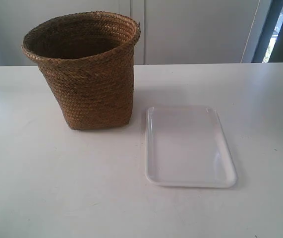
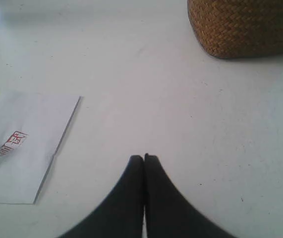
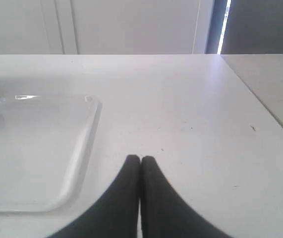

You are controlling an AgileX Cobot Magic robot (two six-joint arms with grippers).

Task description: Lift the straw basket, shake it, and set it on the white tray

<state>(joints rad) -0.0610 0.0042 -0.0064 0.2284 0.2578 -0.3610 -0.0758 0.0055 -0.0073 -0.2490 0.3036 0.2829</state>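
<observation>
straw basket [image 1: 84, 74]: you've got it upright in the upper left of the exterior frame, flared round rim on top, narrower base flat on the white table [image 1: 42, 188].
basket mouth: open and facing up; the inside is dark, so you can't read the bottom.
white tray [image 1: 188, 148]: lying flat on the table just right of centre, lower in the exterior frame than the basket; it's glossy, with rounded corners and a low rim.
basket to tray: just beside each other and not touching; a strip of bare table shows between the basket's base and the tray's nearest corner.
left gripper [image 2: 143, 157]: your left wrist camera shows two dark fingers pressed tip to tip, clenched on nothing, over bare table.
left gripper to basket: the woven lower corner of the basket [image 2: 243, 27] sits ahead of the fingertips and off to one side, well apart.
paper sheet [image 2: 25, 144]: white, flat on the table, carrying a small red stamp [image 2: 13, 142]; it lies on the opposite side of the fingers from the basket.
right gripper [image 3: 140, 158]: same story, fingers squeezed together, gripping nothing, over bare table.
right gripper to tray: the tray [image 3: 32, 148] lies near the fingers, clear of them.
background: pale cabinet panels [image 1: 196, 29] stand behind the table's far edge.
</observation>
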